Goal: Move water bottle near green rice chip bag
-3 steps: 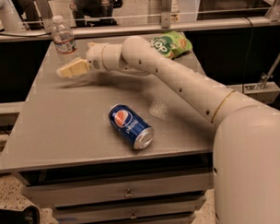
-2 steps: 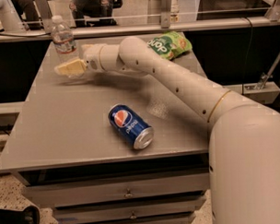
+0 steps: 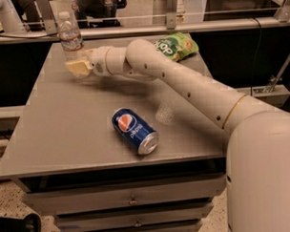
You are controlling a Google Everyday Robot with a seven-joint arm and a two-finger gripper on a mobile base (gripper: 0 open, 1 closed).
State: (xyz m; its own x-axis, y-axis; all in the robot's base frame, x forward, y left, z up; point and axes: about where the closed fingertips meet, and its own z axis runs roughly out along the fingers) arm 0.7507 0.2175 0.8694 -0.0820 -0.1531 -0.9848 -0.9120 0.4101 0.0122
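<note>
You are looking at the grasp step: the gripper (image 3: 78, 67) is sitting at the base of the upright water bottle (image 3: 70, 37) in the table's (image 3: 64, 140) far-left corner, its grip impossible to tell, so the next move is calling for a firm hold before carrying to the green rice chip bag (image 3: 177, 45).

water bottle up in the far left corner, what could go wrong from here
1. The water bottle stands upright near the far left corner of the table, with the claw low at its base; a nudge could tip it or push it off.
2. The green rice chip bag lies partly behind the arm; sweeping across might shove it.
3. The Pepsi can lies on its side and may roll if brushed.
</note>
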